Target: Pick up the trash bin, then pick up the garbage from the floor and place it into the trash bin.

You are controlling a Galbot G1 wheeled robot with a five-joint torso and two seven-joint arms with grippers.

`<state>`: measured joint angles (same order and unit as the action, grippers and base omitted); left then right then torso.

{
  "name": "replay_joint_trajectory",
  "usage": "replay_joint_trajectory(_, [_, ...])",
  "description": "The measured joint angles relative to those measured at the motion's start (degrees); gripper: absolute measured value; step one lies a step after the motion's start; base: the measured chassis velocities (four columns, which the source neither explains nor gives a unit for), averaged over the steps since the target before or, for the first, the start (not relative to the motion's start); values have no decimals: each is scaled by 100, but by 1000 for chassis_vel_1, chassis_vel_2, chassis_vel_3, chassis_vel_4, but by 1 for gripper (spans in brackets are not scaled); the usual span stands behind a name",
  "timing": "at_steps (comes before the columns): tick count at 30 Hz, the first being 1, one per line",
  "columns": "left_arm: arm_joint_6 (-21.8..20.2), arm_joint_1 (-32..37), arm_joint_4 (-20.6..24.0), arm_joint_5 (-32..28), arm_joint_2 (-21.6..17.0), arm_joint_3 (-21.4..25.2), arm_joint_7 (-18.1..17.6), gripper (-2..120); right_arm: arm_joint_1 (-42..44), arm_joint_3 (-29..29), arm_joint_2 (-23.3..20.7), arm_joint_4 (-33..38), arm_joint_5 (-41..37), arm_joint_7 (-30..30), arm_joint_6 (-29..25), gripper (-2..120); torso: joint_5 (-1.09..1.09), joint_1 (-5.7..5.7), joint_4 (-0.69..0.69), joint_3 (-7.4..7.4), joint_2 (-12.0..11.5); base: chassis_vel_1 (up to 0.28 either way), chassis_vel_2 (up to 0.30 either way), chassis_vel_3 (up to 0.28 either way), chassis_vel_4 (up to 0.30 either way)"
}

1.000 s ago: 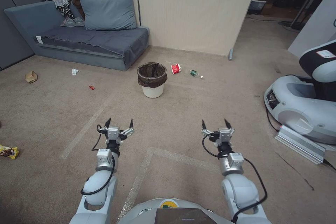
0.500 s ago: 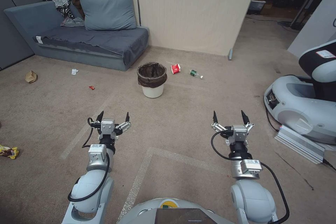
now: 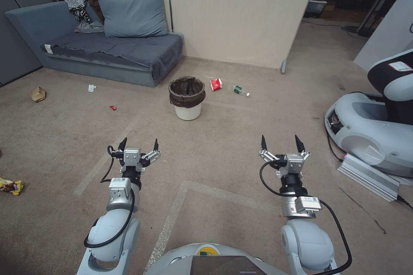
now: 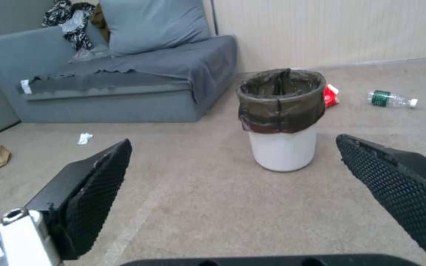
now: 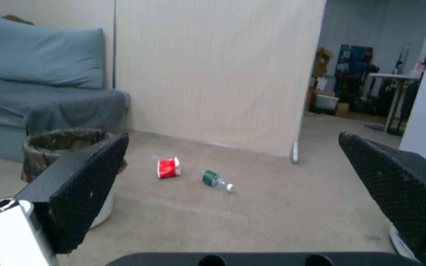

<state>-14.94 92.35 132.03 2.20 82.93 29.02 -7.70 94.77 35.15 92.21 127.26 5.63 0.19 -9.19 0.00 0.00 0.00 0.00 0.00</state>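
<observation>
The trash bin (image 3: 186,97) stands far ahead beside the sofa (image 3: 107,51); both the left gripper (image 3: 138,145) and right gripper (image 3: 280,142) hover spread apart (empty). Better to close in squarely first.

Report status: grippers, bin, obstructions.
Left gripper and right gripper open, empty, short of the trash bin. Bin upright on carpet. Red carton, green bottle beyond it. Path clear.
</observation>
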Motion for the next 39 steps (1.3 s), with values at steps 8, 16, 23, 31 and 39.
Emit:
replay_joint_trajectory(8, [9,-5,-1,-2,-3,6,3,100,3,2,-2,-16,6,-19,-16,100,0,0,0,0,0,0,0,0,0])
replay_joint_trajectory(16, [31,-4,-7,4,-1,6,12,100,10,7,-5,-28,29,-64,-35,100,0,0,0,0,0,0,0,0,0])
replay_joint_trajectory(23, [39,-3,-20,42,10,3,10,100,12,27,-7,-95,30,-147,-123,100,0,0,0,0,0,-37,41,35,-35])
replay_joint_trajectory(31, [75,25,-60,94,34,-10,13,100,11,43,-7,-136,32,-193,-166,100,0,0,1,0,0,-206,183,171,-176])
replay_joint_trajectory(39, [79,35,-61,131,40,-17,14,100,-14,52,-7,-213,29,-281,-251,100,-1,0,0,0,0,-278,278,268,-260])
